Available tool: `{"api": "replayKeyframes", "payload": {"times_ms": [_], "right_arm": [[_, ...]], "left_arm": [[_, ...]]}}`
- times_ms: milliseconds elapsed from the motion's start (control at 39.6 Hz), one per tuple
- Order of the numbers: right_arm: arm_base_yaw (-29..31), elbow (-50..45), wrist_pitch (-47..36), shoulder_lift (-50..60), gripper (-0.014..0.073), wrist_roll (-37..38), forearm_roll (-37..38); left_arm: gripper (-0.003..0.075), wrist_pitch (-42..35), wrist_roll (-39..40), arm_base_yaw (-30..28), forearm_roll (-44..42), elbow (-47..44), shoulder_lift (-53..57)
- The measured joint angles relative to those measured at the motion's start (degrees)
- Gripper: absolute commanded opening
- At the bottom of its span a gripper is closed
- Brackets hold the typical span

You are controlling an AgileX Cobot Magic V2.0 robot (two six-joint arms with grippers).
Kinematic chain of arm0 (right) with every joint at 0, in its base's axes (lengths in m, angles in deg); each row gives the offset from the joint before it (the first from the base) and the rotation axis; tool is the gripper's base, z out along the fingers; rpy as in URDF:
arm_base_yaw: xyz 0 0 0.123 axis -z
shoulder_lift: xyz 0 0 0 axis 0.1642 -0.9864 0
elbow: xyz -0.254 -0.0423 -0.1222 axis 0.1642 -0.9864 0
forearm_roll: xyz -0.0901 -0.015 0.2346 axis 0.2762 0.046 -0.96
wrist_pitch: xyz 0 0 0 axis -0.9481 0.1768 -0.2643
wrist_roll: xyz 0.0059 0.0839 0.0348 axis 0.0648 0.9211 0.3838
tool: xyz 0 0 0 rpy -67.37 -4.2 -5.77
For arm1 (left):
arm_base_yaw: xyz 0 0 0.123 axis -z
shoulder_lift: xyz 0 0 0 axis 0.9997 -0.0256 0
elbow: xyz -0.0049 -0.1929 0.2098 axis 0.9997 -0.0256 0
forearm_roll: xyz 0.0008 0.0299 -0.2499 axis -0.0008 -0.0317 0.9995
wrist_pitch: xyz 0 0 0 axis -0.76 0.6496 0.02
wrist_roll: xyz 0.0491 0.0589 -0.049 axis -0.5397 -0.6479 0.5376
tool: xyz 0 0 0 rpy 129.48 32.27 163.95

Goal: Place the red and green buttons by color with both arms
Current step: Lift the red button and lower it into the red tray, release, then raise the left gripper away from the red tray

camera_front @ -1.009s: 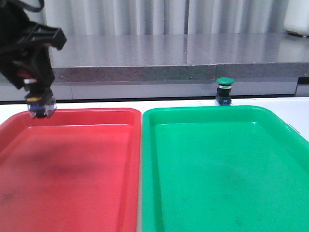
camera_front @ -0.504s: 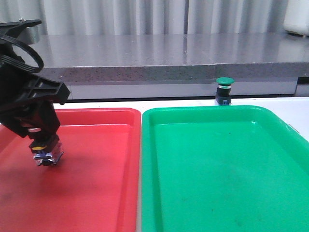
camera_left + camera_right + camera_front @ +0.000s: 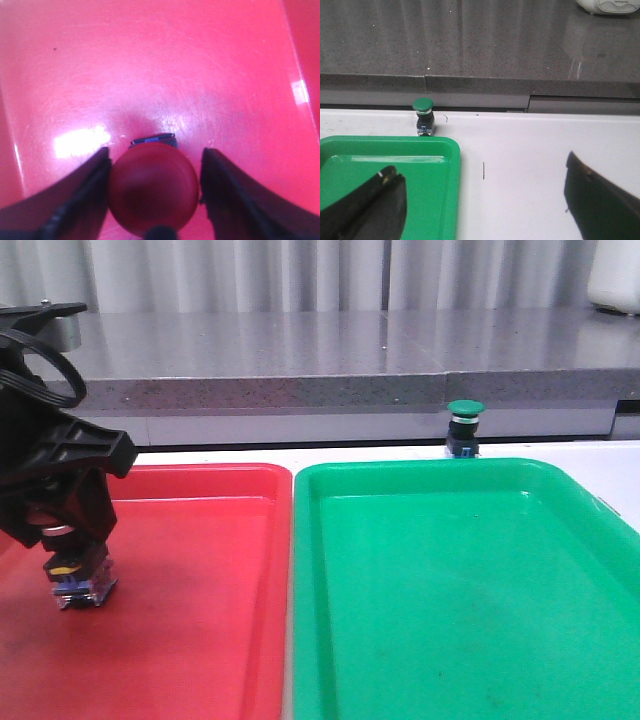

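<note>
My left gripper (image 3: pixel 72 558) is shut on the red button (image 3: pixel 80 588) and holds it upright low over the left part of the red tray (image 3: pixel 200 640). The button's base is at or just above the tray floor. In the left wrist view its dark-red cap (image 3: pixel 152 187) fills the space between my two fingers (image 3: pixel 75 200), over the tray floor (image 3: pixel 150 75). The green button (image 3: pixel 465 427) stands upright on the white table behind the green tray (image 3: pixel 460 590). In the right wrist view my right gripper (image 3: pixel 485 210) is wide open and empty, well short of the green button (image 3: pixel 424 117).
The two trays lie side by side, red on the left and green on the right. The right gripper hangs over the green tray's corner (image 3: pixel 447 150) and the white table (image 3: pixel 520 165). A grey stone ledge (image 3: pixel 350 360) runs behind the table.
My left gripper has come down with the red button from above the red tray's far rim into the tray, then shifted a little lower and left. The green button has not moved.
</note>
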Motion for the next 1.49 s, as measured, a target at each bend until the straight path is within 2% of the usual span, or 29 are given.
{"api": "replayKeyframes", "payload": {"times_ms": [101, 252, 303, 378, 479, 555, 605, 782, 933, 1236, 1488], "right_arm": [[0.00, 0.00, 0.00, 0.00, 0.0652, 0.00, 0.00], [0.00, 0.00, 0.00, 0.00, 0.0652, 0.00, 0.00], [0.00, 0.00, 0.00, 0.00, 0.0652, 0.00, 0.00], [0.00, 0.00, 0.00, 0.00, 0.0652, 0.00, 0.00], [0.00, 0.00, 0.00, 0.00, 0.0652, 0.00, 0.00], [0.00, 0.00, 0.00, 0.00, 0.0652, 0.00, 0.00], [0.00, 0.00, 0.00, 0.00, 0.0652, 0.00, 0.00], [0.00, 0.00, 0.00, 0.00, 0.0652, 0.00, 0.00], [0.00, 0.00, 0.00, 0.00, 0.0652, 0.00, 0.00], [0.00, 0.00, 0.00, 0.00, 0.0652, 0.00, 0.00], [0.00, 0.00, 0.00, 0.00, 0.0652, 0.00, 0.00]], "left_arm": [[0.0554, 0.00, 0.00, 0.00, 0.65, 0.00, 0.00], [0.0549, 1.23, 0.04, 0.00, 1.32, 1.61, 1.52], [0.0522, 1.48, -0.08, 0.00, 1.32, 2.52, 3.32], [0.0421, 1.73, -0.33, 0.00, 0.72, 3.56, 7.09], [0.0195, 2.54, -0.46, -0.75, -0.61, 4.02, 11.84], [0.0050, 3.97, -0.45, -3.07, -1.05, 4.11, 14.59], [-0.0018, 4.81, -0.45, -5.16, -1.20, 3.88, 16.60], [-0.0020, 5.60, -0.58, -13.30, -1.44, -0.34, 25.02], [-0.0020, 3.69, -0.58, -17.28, -1.74, -7.66, 36.05], [-0.0020, 1.32, -0.58, -17.68, -1.74, -21.66, 63.47], [-0.0020, 0.47, -0.58, -17.68, -1.74, -27.64, 82.78]]}}
